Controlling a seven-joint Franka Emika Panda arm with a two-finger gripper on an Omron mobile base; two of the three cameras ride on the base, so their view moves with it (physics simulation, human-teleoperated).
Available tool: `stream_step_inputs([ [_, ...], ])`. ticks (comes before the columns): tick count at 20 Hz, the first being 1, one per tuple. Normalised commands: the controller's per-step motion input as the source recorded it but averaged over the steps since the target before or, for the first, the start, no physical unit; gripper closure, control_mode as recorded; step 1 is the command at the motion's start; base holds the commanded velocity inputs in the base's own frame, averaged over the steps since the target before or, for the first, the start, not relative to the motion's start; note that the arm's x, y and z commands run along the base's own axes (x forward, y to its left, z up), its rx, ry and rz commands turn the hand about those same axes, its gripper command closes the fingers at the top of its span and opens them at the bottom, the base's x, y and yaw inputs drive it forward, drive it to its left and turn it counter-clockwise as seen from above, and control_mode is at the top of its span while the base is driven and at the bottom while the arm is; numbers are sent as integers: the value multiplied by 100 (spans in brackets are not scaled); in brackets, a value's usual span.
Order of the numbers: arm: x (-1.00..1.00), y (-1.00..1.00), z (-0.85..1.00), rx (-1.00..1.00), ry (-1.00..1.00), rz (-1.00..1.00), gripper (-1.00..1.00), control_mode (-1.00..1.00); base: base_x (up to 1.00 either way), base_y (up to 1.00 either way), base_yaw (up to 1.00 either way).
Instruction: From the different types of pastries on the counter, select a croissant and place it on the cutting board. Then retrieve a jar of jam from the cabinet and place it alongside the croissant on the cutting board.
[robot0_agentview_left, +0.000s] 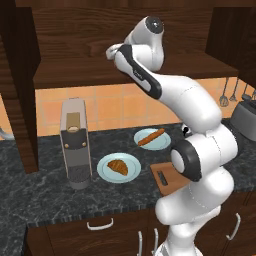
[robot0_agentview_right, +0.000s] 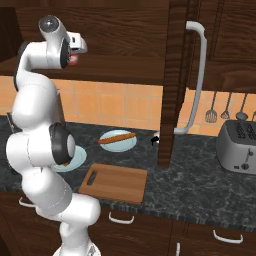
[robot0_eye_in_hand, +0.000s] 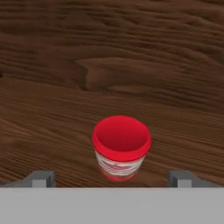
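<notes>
Red-lidded jam jar (robot0_eye_in_hand: 121, 148) stands on the cabinet shelf (robot0_eye_in_hand: 52, 113) just ahead of your wide-open, empty gripper (robot0_eye_in_hand: 111, 178), centred between its fingertips, while the croissant (robot0_agentview_left: 118, 166) sits on a plate (robot0_agentview_left: 106, 172), not the cutting board (robot0_agentview_right: 117, 183), so both placements remain.

White, glossy, rounded arm (robot0_agentview_left: 200, 150) built of fat tubular segments, smooth like moulded plastic. Dark grey-black round caps at the joints, one big disc (robot0_agentview_left: 186, 161) on the side of the elbow, another (robot0_agentview_right: 61, 145) seen from the right base view. Black band with small pale lettering along the forearm (robot0_agentview_left: 142, 77). Grey circular cap (robot0_agentview_left: 154, 24) at the wrist end. Small grey finger tips (robot0_eye_in_hand: 41, 178), blocky and square-ended. No cables or screws visible.
</notes>
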Motion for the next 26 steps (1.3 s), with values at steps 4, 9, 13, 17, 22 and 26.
stream_step_inputs([
  [4, 21, 0, -13, 3, 2, -2, -100, -100, 0, 0, 0],
  [9, 18, 0, -22, 1, 3, -2, -100, -100, 0, 0, 0],
  [13, 32, 6, -9, 1, 0, 0, -100, -100, 0, 0, 0],
  [17, 40, 13, -4, 2, 0, 0, -100, -100, 0, 0, 0],
  [22, 31, 17, -3, 2, 1, -1, 100, -100, 0, 0, 0],
  [26, 4, 2, -1, 5, 10, -1, 100, -100, 0, 0, 0],
])
